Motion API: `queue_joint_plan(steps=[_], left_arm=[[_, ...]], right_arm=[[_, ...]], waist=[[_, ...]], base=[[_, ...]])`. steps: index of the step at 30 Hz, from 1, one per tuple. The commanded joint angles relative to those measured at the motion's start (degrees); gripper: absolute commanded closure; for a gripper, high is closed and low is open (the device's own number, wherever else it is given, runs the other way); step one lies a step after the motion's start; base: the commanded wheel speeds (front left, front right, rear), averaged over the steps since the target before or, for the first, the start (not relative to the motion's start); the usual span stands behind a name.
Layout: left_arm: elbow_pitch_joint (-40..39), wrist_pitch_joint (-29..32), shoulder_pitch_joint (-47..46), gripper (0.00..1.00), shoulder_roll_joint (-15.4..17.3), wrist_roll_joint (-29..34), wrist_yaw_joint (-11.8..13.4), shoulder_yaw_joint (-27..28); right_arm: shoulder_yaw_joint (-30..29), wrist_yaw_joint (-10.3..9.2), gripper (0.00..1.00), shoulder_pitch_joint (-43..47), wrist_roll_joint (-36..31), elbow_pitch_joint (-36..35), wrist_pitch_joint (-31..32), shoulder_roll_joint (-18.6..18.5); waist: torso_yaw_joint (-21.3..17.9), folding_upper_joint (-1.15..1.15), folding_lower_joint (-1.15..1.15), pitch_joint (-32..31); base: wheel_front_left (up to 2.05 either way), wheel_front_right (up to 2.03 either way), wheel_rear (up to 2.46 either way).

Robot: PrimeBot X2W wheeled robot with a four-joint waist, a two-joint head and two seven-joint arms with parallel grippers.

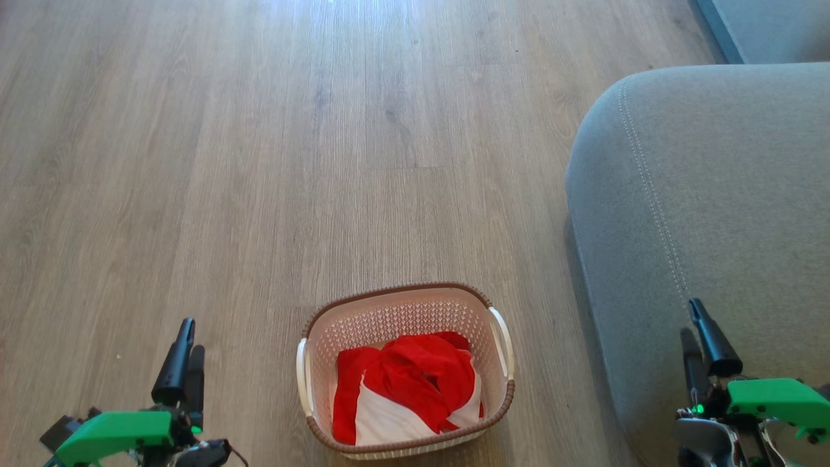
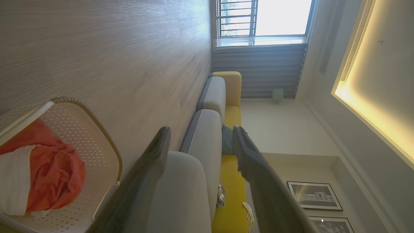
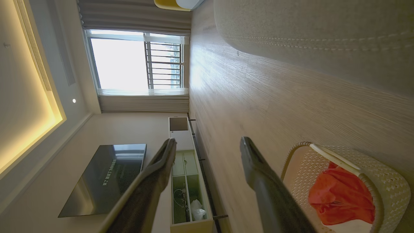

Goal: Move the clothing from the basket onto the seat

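Wood floor (image 1: 259, 162) spreads across the head view, and the grey seat (image 1: 713, 194) bulks at 3 o'clock with no garment on it. The basket (image 1: 395, 290) stands at 6 o'clock, near the seat but apart from it, with the clothing (image 1: 415, 383) heaped inside, red over white. The left gripper (image 1: 191, 337) sits at 7 o'clock and the right gripper (image 1: 690, 319) at 5 o'clock, each with fingers spread and empty. The first pick looks not yet begun. An arm should come straight down on the heap's crest, pinch a thick fold, and lift clear of the rim so the light basket stays put.
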Motion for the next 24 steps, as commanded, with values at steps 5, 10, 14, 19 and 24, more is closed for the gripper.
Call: queue_joint_plan(steps=[5, 10, 14, 19, 24], left_arm=[[-2.8, -1.5, -3.5, 0.0, 0.4, 1.9, -0.1, 1.2], [-3.4, -2.3, -4.0, 0.0, 0.4, 4.4, -0.1, 2.6], [-4.0, -3.0, -4.6, 0.0, 0.4, 6.5, -0.2, 3.5], [-5.5, -3.7, -5.1, 0.0, 0.5, 8.8, -0.2, 4.4], [-7.9, -4.7, -6.0, 0.0, 0.5, 12.4, 0.3, 5.8]], right_arm=[[-1.1, 0.09, 0.0, -2.9, -2.9, -3.6, -1.3, -0.4], [-2.2, 0.11, 0.0, -3.4, -5.7, -4.6, -2.1, -0.4], [-1.8, 0.13, 0.0, -3.7, -8.7, -5.8, -2.8, -0.4], [-1.8, 0.15, 0.0, -4.1, -11.9, -7.2, -3.5, -0.4], [-1.5, 0.17, 0.0, -4.6, -18.3, -9.7, -4.5, -0.4]], waist=[[0.1, 0.0, 0.0, 0.0], [0.2, 0.0, 0.0, 0.0], [0.3, 0.0, 0.0, 0.0], [0.3, 0.0, 0.0, 0.1], [0.3, 0.0, 0.0, 0.2]], base=[[0.0, 0.0, 0.0], [0.0, 0.0, 0.0], [0.0, 0.0, 0.0], [0.0, 0.0, 0.0], [0.0, 0.0, 0.0]])
